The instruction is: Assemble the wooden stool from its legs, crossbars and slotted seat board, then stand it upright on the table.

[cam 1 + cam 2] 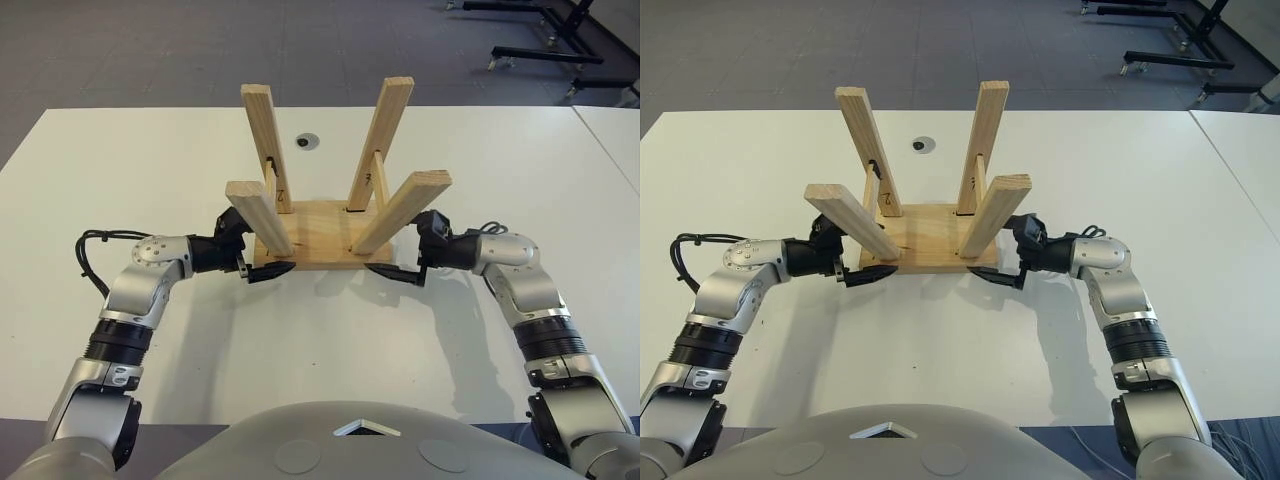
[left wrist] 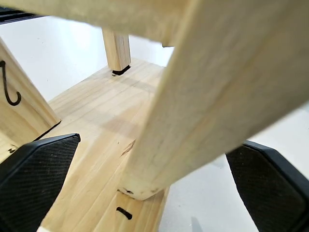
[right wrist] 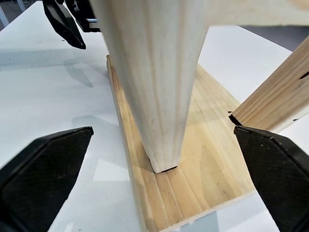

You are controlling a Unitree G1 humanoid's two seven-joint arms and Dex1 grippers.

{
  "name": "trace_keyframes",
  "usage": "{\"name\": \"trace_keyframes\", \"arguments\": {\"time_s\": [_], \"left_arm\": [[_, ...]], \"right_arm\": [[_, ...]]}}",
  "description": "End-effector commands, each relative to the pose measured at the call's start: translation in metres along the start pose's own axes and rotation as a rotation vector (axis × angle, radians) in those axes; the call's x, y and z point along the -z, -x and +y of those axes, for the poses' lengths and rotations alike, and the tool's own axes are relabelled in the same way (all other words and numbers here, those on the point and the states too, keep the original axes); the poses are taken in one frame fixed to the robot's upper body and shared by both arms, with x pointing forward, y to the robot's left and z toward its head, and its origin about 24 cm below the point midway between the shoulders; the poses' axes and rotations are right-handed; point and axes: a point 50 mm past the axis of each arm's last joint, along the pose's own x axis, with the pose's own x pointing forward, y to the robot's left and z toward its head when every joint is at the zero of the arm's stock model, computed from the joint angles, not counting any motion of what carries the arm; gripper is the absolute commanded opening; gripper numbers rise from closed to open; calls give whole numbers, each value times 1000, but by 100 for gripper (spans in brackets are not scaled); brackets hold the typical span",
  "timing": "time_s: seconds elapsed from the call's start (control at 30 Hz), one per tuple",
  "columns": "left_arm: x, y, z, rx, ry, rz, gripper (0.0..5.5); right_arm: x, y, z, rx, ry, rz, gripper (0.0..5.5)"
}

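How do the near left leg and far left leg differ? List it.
The near left leg stands between the left tool's open fingers; the far left leg stands free. The near one tilts toward the robot, the far one away. Both sit in the seat board.

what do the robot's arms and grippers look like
The left arm and right arm are silver-grey shells with black ribbed rings on the forearms. A black cable loops out by the left elbow. The left gripper and right gripper are black, each with two pointed, wedge-shaped fingers whose pads carry a cross-hatched texture.
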Motion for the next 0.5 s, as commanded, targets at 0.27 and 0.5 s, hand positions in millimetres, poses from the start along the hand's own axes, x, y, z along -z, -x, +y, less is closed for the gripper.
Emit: {"name": "trace_keyframes", "arguments": {"time_s": [0.27, 0.5], "left_arm": [[7, -3, 6, -3, -25, 55, 475], [6, -6, 3, 16, -25, 51, 379]], "right_arm": [[5, -10, 0, -28, 13, -1, 506], [8, -14, 1, -21, 34, 15, 393]]}}
